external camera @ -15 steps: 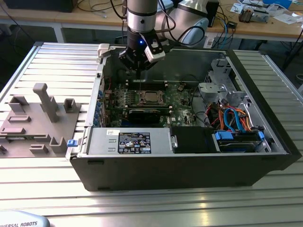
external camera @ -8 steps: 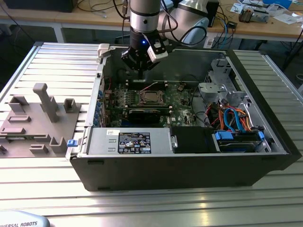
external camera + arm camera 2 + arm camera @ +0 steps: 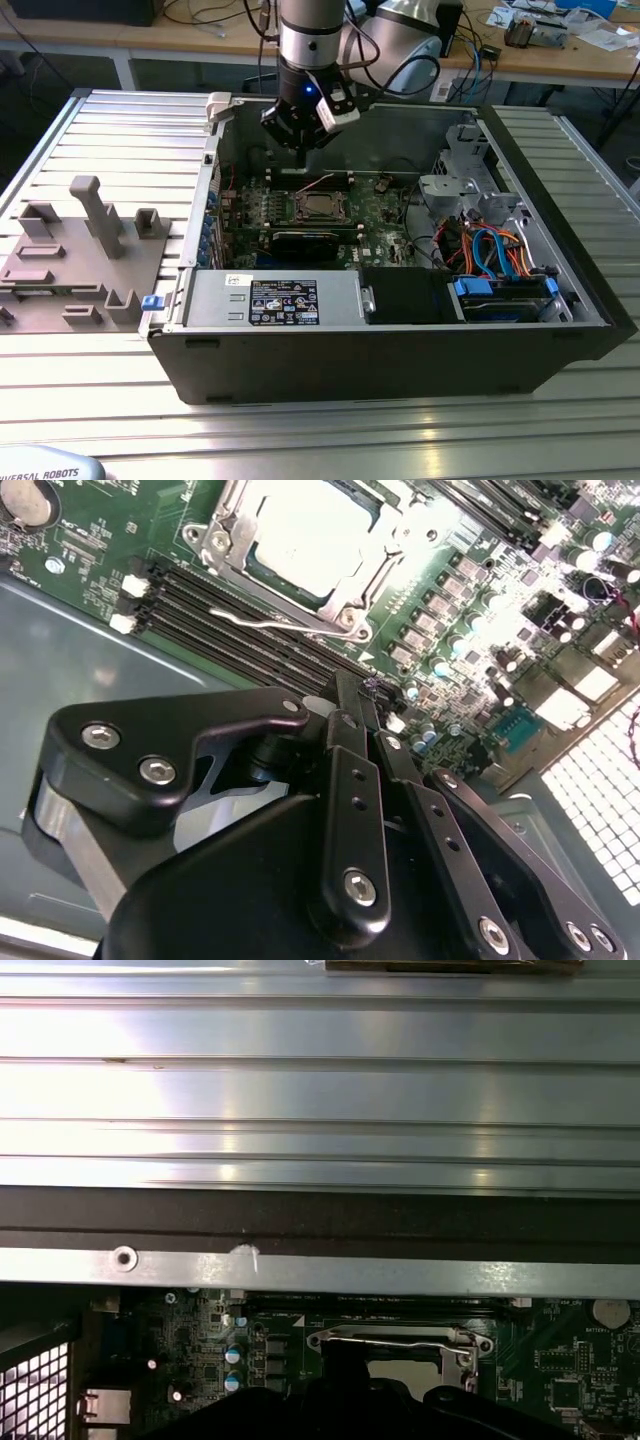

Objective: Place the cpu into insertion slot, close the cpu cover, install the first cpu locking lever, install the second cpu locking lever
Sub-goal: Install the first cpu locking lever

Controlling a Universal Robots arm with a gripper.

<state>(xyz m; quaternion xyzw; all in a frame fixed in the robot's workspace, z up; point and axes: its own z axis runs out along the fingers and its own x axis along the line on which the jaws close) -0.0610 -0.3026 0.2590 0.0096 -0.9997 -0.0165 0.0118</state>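
Note:
The cpu (image 3: 305, 530) lies in the insertion slot (image 3: 315, 207) on the motherboard, dull silver top up. The cpu cover (image 3: 222, 538) lies flat around it as a silvery frame; it also shows in the first wrist view (image 3: 400, 1338). A thin wire locking lever (image 3: 268, 621) slants up from one corner of the socket. My gripper (image 3: 300, 135) hangs above the board, just behind the socket in the exterior view. Its black fingers (image 3: 352, 730) meet at the tips, shut, with nothing visible between them (image 3: 362, 688).
The open computer case (image 3: 400, 340) stands on a slatted aluminium table (image 3: 120, 130). Memory slots (image 3: 230, 610) lie beside the socket. A drive cage and coloured cables (image 3: 490, 250) fill the exterior view's right of the case. A grey fixture block (image 3: 80, 250) sits to its left.

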